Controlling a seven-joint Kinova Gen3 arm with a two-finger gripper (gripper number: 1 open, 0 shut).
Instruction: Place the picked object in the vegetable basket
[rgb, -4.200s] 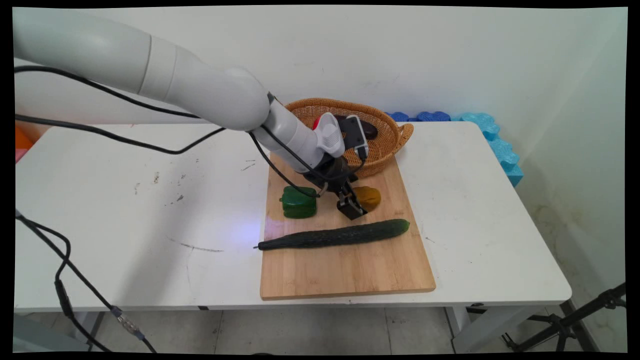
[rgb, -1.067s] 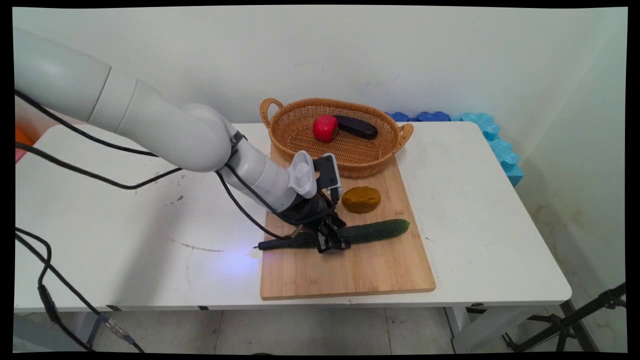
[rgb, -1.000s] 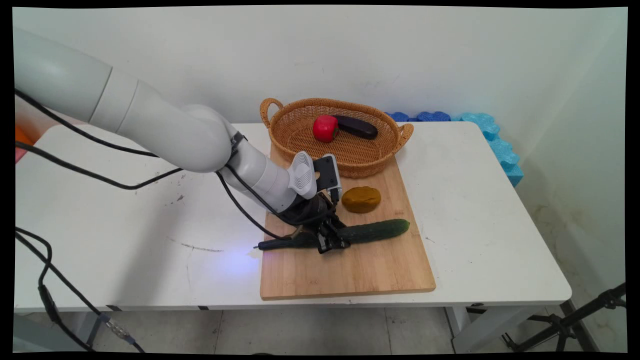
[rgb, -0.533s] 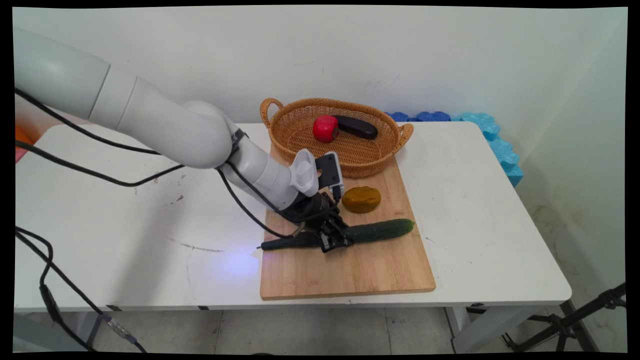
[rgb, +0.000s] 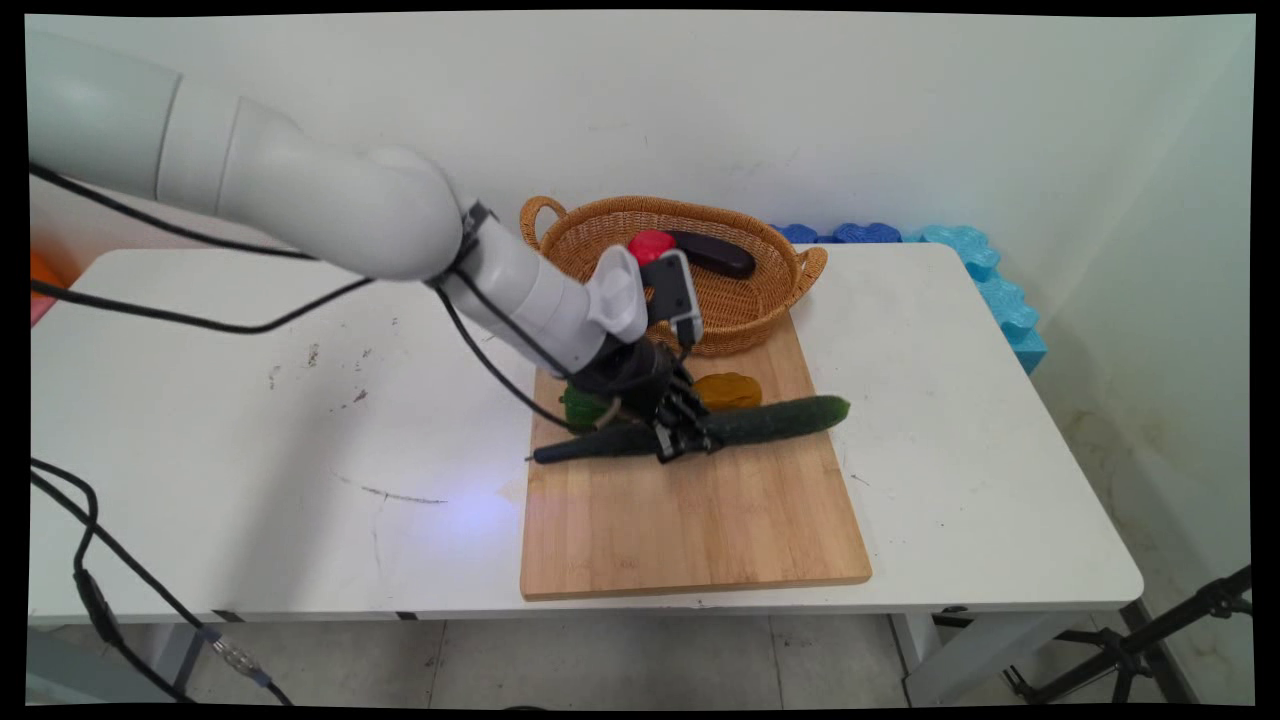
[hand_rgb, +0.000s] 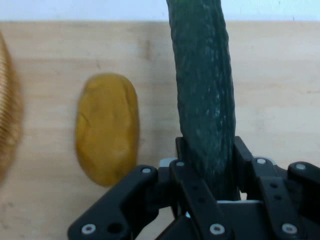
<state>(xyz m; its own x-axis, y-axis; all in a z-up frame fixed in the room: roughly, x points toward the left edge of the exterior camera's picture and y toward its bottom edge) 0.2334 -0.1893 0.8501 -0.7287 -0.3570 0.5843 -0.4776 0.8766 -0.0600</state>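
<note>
A long dark green cucumber (rgb: 770, 421) hangs level above the wooden cutting board (rgb: 700, 520), with my gripper (rgb: 685, 437) shut on its middle. In the hand view the cucumber (hand_rgb: 202, 100) runs up from between the black fingers (hand_rgb: 186, 165), and my gripper (hand_rgb: 207, 170) clamps it from both sides. A brown potato (rgb: 730, 390) lies on the board just behind the cucumber; in the hand view the potato (hand_rgb: 106, 127) is to its left. A green pepper (rgb: 583, 408) peeks out behind my wrist.
A wicker basket (rgb: 770, 290) stands at the board's far end, holding a red pepper (rgb: 650, 244) and a dark eggplant (rgb: 715, 256). Blue foam blocks (rgb: 985, 275) line the wall at the back right. Black cables hang over the table's left side.
My gripper came down from beside the potato onto the cucumber, shut on it, and has lifted it off the board, up and slightly toward the basket.
</note>
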